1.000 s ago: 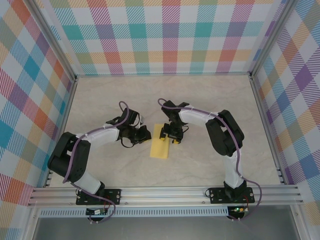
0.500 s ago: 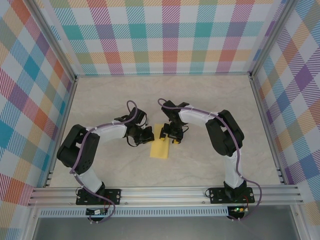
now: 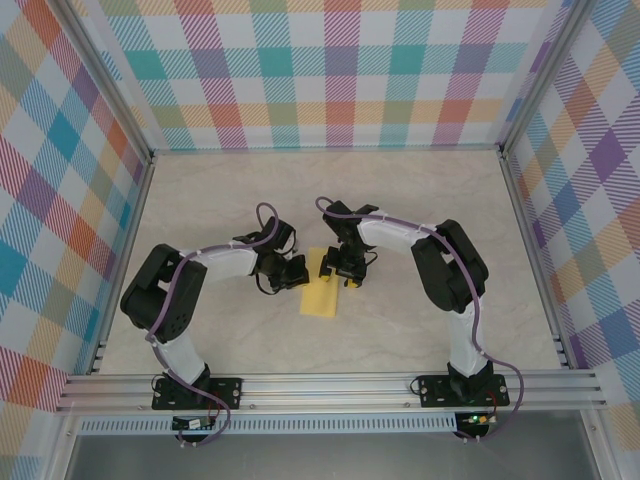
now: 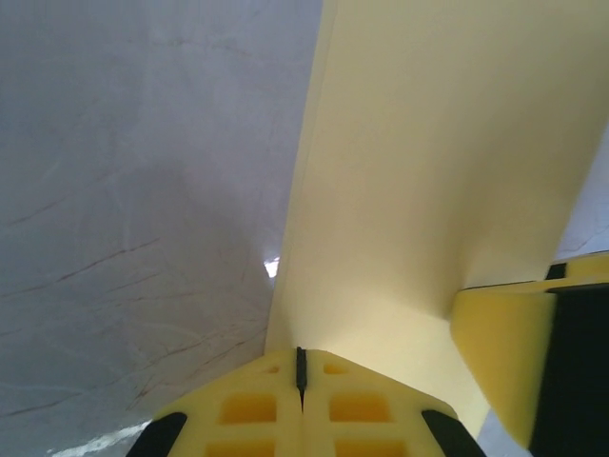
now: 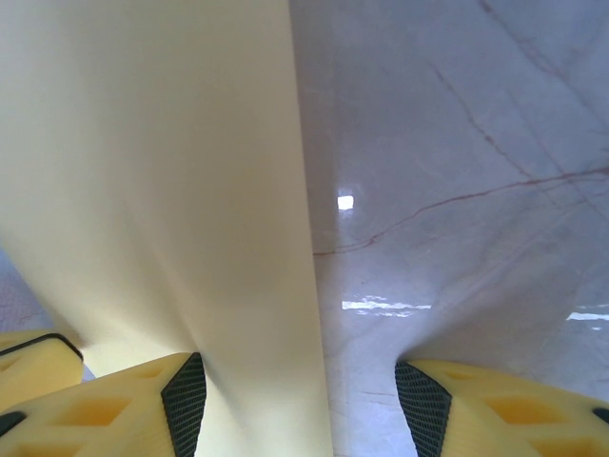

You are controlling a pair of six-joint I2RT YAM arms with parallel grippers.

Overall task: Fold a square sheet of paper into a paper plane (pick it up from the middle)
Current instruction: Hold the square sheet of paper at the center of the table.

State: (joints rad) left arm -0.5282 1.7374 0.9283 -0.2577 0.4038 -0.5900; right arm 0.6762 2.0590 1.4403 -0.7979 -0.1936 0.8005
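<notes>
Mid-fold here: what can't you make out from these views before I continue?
- Top view: the paper's far end, under the right gripper; creases too small to read.
- Left wrist view: whether the shut left gripper touches the paper; its own fingers hide the contact.
- Right wrist view: the paper's outline, cut off by top and left edges.
</notes>
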